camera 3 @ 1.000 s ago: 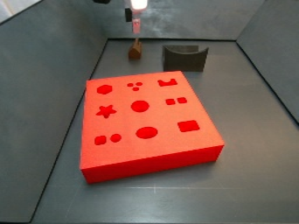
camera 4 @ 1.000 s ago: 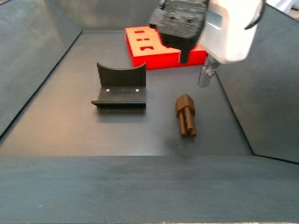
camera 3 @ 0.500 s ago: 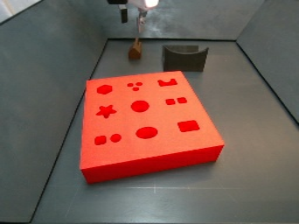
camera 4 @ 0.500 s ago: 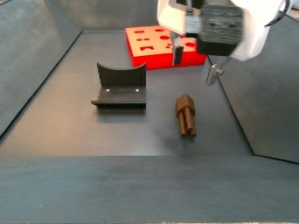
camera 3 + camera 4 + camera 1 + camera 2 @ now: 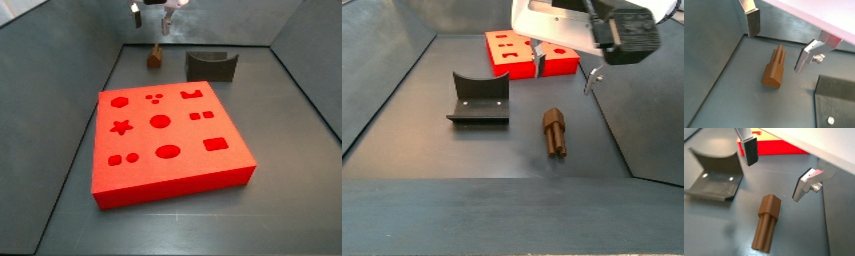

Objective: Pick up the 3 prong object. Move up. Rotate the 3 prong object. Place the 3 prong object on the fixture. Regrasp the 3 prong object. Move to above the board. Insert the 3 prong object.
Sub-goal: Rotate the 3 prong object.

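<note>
Board point(image 5: 167, 135) is the largest item, a flat red slab with shaped cutouts; we take it as our landmark. Beyond its far edge, on the dark floor point(image 5: 502, 150), stands the fixture point(image 5: 477, 99), a dark grey block with a curved notch, unoccupied. Beside the fixture, also past the board's far edge, lies the 3 prong object point(image 5: 767, 221), a small brown piece resting on its side, touching nothing else. The gripper point(image 5: 777, 36) hangs above it with fingers point(image 5: 753, 22) spread and nothing between them. We judge the piece rigid, light and not fragile. Its blocky square end offers flat parallel faces; we would close the pads there, clear of the narrower stem, to limit slip.
</note>
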